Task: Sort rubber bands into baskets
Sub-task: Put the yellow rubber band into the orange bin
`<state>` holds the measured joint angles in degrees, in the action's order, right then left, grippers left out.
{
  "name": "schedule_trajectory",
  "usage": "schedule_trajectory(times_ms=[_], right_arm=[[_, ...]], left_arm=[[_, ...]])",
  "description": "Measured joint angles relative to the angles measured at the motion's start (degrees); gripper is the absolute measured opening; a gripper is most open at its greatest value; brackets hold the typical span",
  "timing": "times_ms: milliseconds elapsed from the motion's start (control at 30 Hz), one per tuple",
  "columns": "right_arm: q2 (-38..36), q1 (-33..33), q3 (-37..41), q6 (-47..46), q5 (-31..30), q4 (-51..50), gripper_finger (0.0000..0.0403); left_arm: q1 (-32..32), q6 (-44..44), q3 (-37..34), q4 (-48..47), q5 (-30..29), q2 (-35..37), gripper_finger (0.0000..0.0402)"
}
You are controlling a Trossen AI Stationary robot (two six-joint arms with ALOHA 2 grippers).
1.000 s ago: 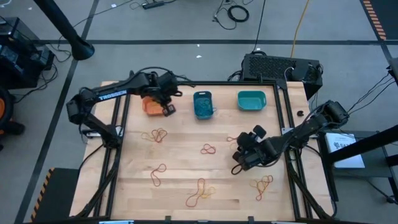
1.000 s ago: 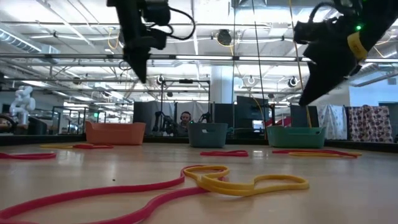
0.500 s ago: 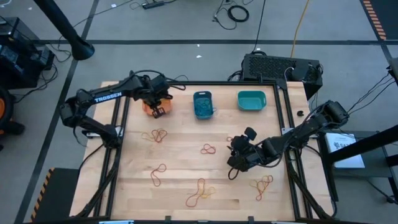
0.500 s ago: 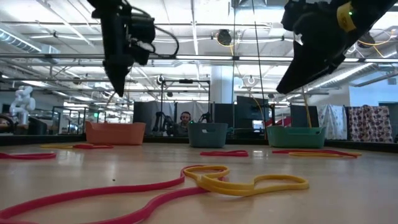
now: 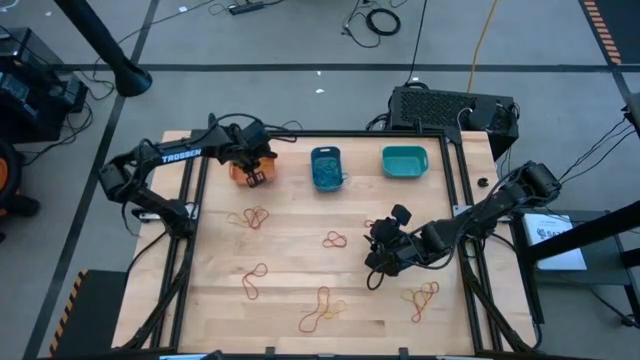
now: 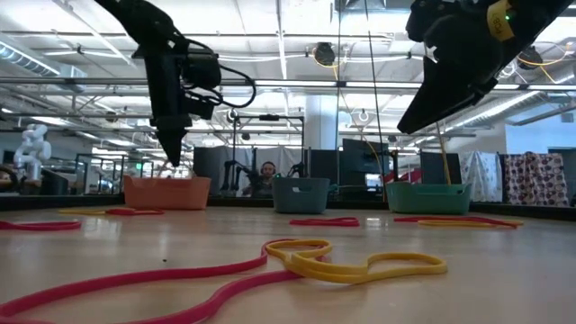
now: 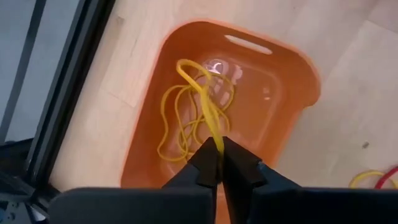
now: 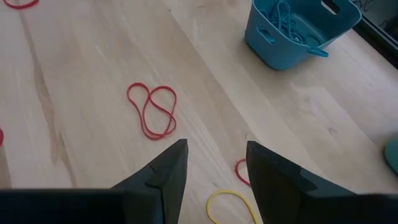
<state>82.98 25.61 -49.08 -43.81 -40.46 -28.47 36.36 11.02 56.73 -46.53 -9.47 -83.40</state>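
- Left gripper (image 7: 217, 163) hangs over the orange basket (image 7: 292, 81) at the table's back-left; jaws nearly together, pinching a thin yellow band (image 7: 208, 109) that dangles from the tips into the tub.
- Orange basket: rounded-rect tub w/ a slot handle in one wall; more yellow loops (image 7: 177, 127) lie tangled on its floor.
- Right gripper (image 8: 211, 165) hovers above the wood table (image 5: 290, 255) at centre-right, jaws apart, nothing btwn them.
- Just ahead of it: a red band (image 8: 152, 109) folded into a figure-eight, flat on the wood; a smaller red loop (image 8: 241, 171) and a yellow loop (image 8: 233, 208) lie near the fingertips.
- Blue basket (image 5: 327, 167) sits mid-back, thin blue bands piled inside; teal basket (image 5: 405, 161) just to its right, contents can't tell.
- Loose bands elsewhere, all thin and small vs the tubs: red/yellow tangle (image 5: 250, 217) near the orange basket, red loop (image 5: 253, 282) left-front, red+yellow cluster (image 5: 322, 308) front-centre, another mixed cluster (image 5: 424, 297) front-right.
- Low view: a long red band (image 6: 153, 288) and a yellow one (image 6: 360, 264) lie up close, touching.
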Motion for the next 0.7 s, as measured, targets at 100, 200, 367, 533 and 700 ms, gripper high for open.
schedule_trajectory(times_ms=[100, 200, 367, 533, 700], right_arm=[[0.0, 0.0, 0.0, 0.0, 0.0, 0.0, 0.0157], [0.0, 0.0, 0.0, 0.0, 0.1, 0.0, 0.0157], [0.0, 0.0, 0.0, 0.0, 0.2, 0.0, 0.0157], [0.0, 0.0, 0.0, 0.0, 0.2, 0.0, 0.0157], [0.0, 0.0, 0.0, -0.3, 0.2, 0.0, 0.0157]], left_arm=[[0.0, -0.1, 0.0, -0.1, -0.3, 0.0, 0.0045], [0.0, -0.2, 0.0, -0.5, -1.6, 0.0, 0.007], [0.0, -0.2, 0.0, -1.4, -4.3, 0.0, 0.0089], [0.0, -0.2, 0.5, -5.4, -7.7, 0.0, 0.0091], [-0.6, -2.7, 4.4, -15.2, -2.5, 0.0, 0.0091]])
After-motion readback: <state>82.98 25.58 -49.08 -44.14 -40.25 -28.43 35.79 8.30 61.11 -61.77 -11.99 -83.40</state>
